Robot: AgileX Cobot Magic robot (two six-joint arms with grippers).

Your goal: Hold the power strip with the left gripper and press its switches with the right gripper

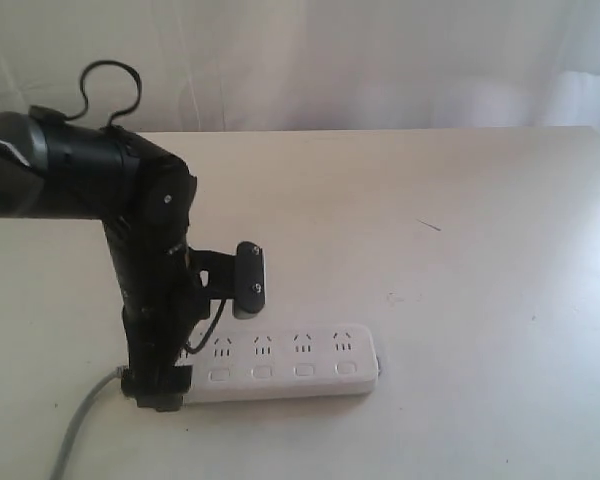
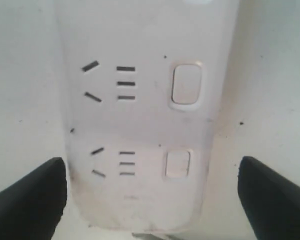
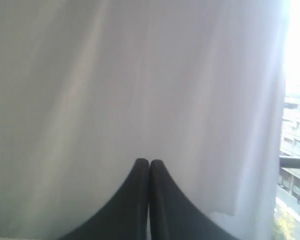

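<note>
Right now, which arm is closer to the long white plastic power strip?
Left. Its open black fingers straddle the white power strip at its cord end; the right arm's shut fingers face only a white curtain.

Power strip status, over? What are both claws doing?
Left gripper open, straddling power strip at cord end, unclamped. Right gripper shut, facing curtain. Four switches exposed.

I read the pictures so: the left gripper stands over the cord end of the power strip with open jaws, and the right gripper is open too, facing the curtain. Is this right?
Not fully. The right gripper is shut: the right wrist view shows its two fingers pressed together before the curtain. The rest holds for the left gripper and the power strip.
</note>
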